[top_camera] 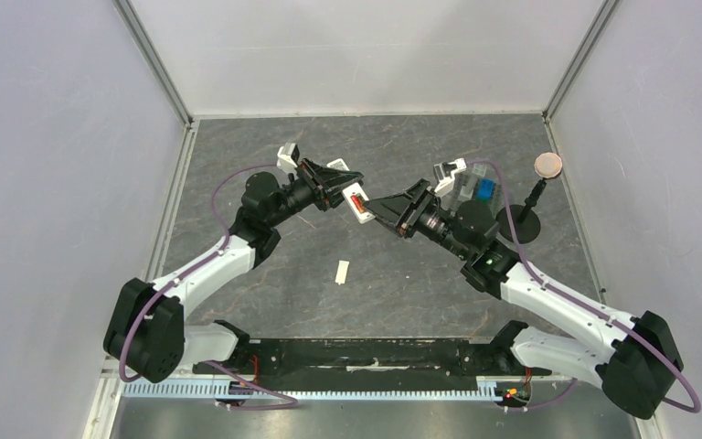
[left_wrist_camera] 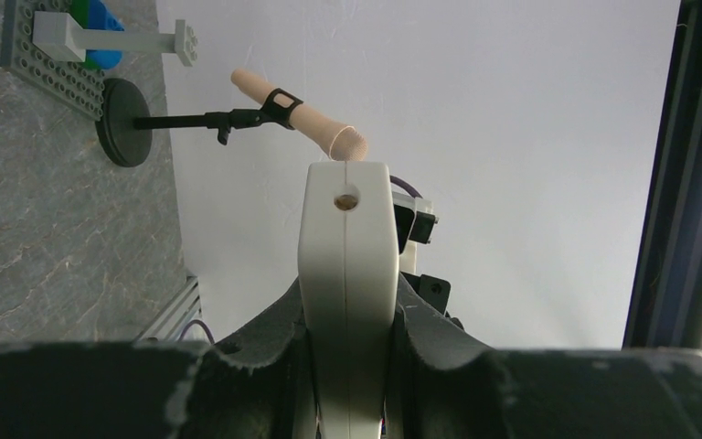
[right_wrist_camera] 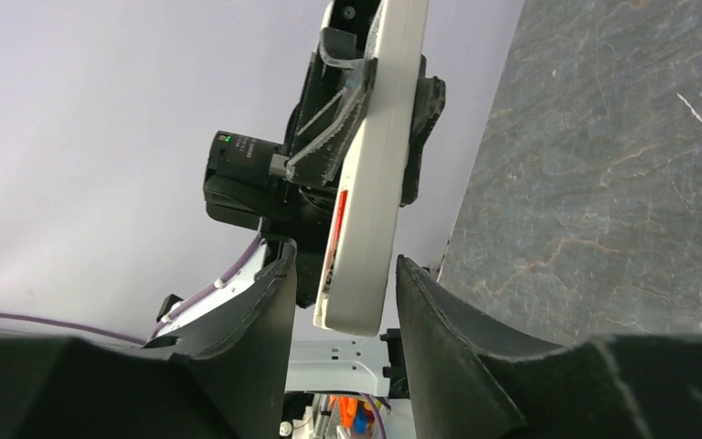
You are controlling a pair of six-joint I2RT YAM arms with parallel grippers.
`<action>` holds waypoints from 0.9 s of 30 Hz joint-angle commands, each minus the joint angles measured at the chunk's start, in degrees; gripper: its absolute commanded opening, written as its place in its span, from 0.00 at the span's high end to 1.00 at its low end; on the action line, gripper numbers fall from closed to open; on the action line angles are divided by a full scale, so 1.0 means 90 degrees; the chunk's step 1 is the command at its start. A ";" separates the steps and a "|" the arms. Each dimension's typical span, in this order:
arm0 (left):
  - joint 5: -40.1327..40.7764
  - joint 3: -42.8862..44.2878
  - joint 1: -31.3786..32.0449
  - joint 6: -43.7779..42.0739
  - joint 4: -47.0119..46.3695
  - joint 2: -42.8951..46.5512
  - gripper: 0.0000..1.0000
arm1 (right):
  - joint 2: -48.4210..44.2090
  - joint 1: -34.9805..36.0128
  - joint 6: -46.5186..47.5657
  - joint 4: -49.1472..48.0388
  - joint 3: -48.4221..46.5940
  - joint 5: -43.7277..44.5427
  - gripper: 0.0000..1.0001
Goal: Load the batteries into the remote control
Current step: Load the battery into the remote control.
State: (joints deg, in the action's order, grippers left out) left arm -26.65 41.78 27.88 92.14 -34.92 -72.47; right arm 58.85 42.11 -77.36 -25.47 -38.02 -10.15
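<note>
My left gripper (top_camera: 340, 189) is shut on the white remote control (top_camera: 358, 205) and holds it in the air over the middle of the table. In the left wrist view the remote control (left_wrist_camera: 347, 265) stands edge-on, clamped between the dark fingers (left_wrist_camera: 265, 352). A red battery (top_camera: 357, 200) shows in its open back, seen in the right wrist view as a red strip (right_wrist_camera: 340, 208). My right gripper (right_wrist_camera: 343, 274) is open, its jaws on either side of the remote control's (right_wrist_camera: 375, 183) free end with a gap on each side. The second battery is not visible.
A small white cover piece (top_camera: 342, 272) lies flat on the table in front of the arms. Blue and grey blocks on a grey plate (top_camera: 475, 187) stand at the back right, beside a microphone on a black round stand (top_camera: 528, 219). White walls enclose the table.
</note>
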 commanded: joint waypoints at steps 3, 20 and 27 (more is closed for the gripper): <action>-0.0073 -0.0034 0.0020 -0.0444 0.0025 0.0272 0.98 | 0.0188 -0.0026 0.0159 0.0286 -0.0430 0.0049 0.56; -0.0221 0.0221 0.0019 -0.1600 0.0826 0.0446 0.98 | 0.0138 -0.0100 0.0463 0.0496 -0.0522 -0.0015 0.36; -0.1091 0.0729 0.0008 -0.2538 0.1381 0.0174 0.98 | 0.0279 -0.0528 0.1593 0.0613 -0.0833 -0.1317 0.37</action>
State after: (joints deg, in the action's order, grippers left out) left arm -30.17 43.31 27.83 77.41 -23.55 -70.15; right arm 60.64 38.89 -71.07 -19.46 -40.66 -13.76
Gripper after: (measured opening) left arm 0.306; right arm 0.650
